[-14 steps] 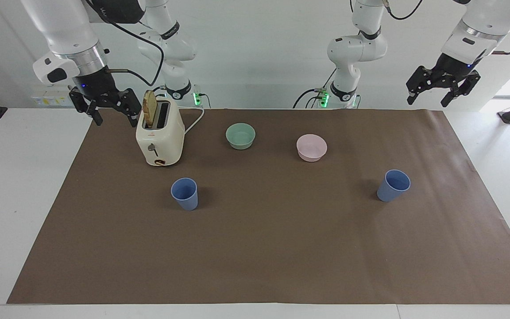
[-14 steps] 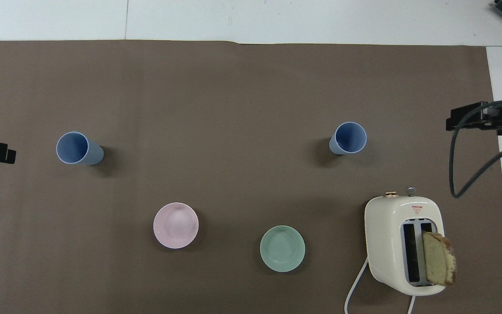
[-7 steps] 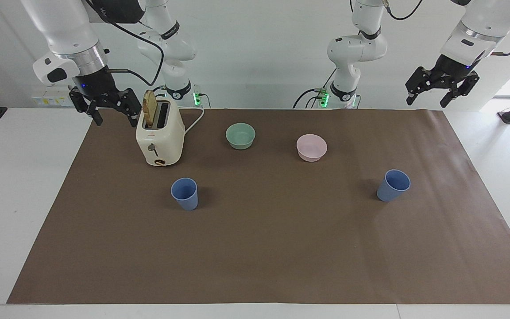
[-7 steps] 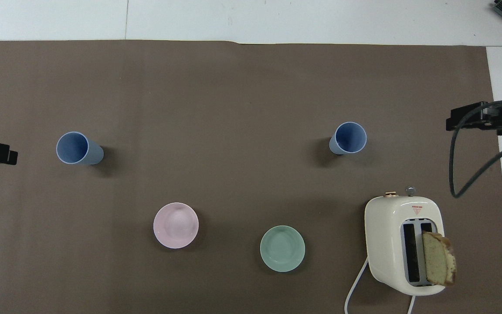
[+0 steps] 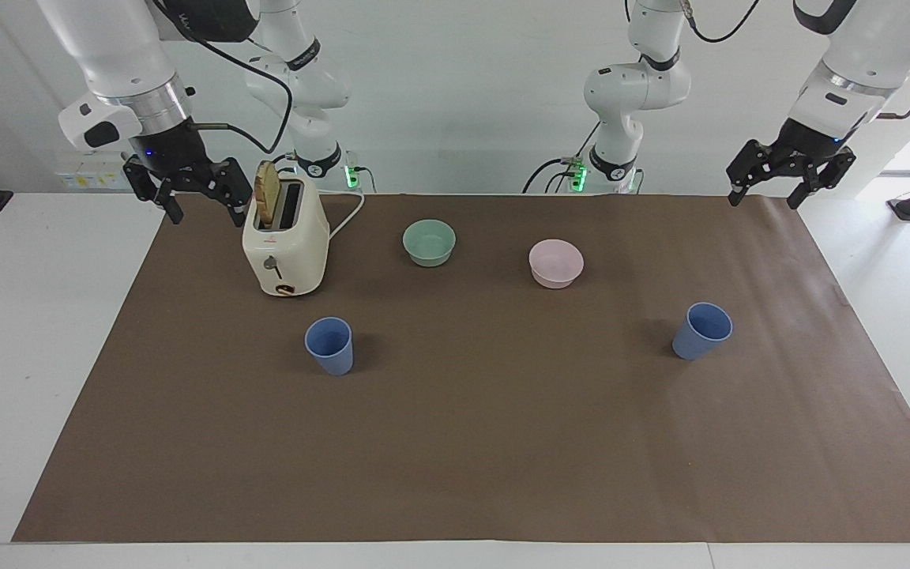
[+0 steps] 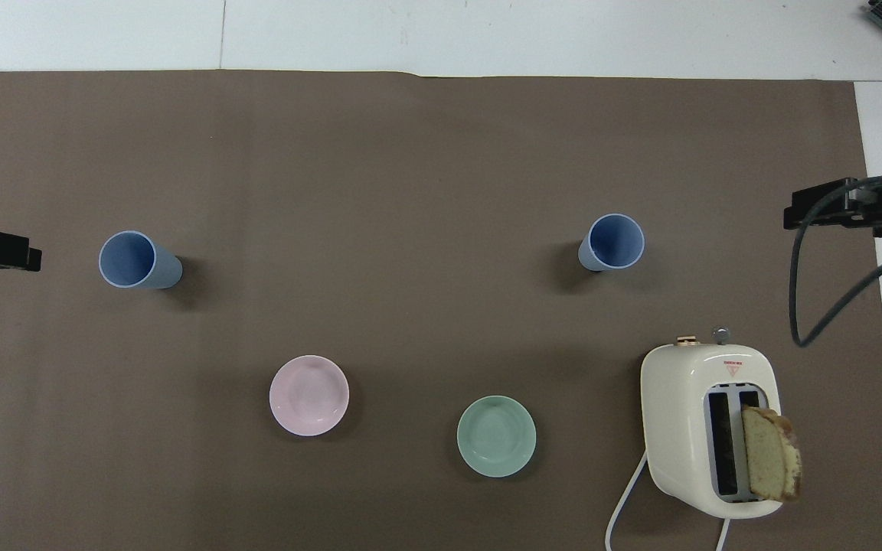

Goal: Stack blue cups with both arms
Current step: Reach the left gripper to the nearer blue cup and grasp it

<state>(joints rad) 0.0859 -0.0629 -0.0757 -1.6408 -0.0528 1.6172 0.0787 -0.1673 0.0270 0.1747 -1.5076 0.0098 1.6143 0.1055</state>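
Since a second ago, left gripper (image 5: 790, 175) lower and drifted a little toward the table's middle, fingers spread, empty, over the mat's (image 5: 502, 442) side at the left arm's end; right gripper (image 5: 189, 194) unmoved, spread and empty, hanging beside the toaster (image 5: 285, 245). Both blue cups upright and well apart: one cup (image 5: 703, 330) at the left arm's end, below and nearer the table's middle than the left gripper; other cup (image 5: 329, 345) just farther out than the toaster, on the right arm's side. Each cup nearer to its own arm; downward reach with upright axis likely next.
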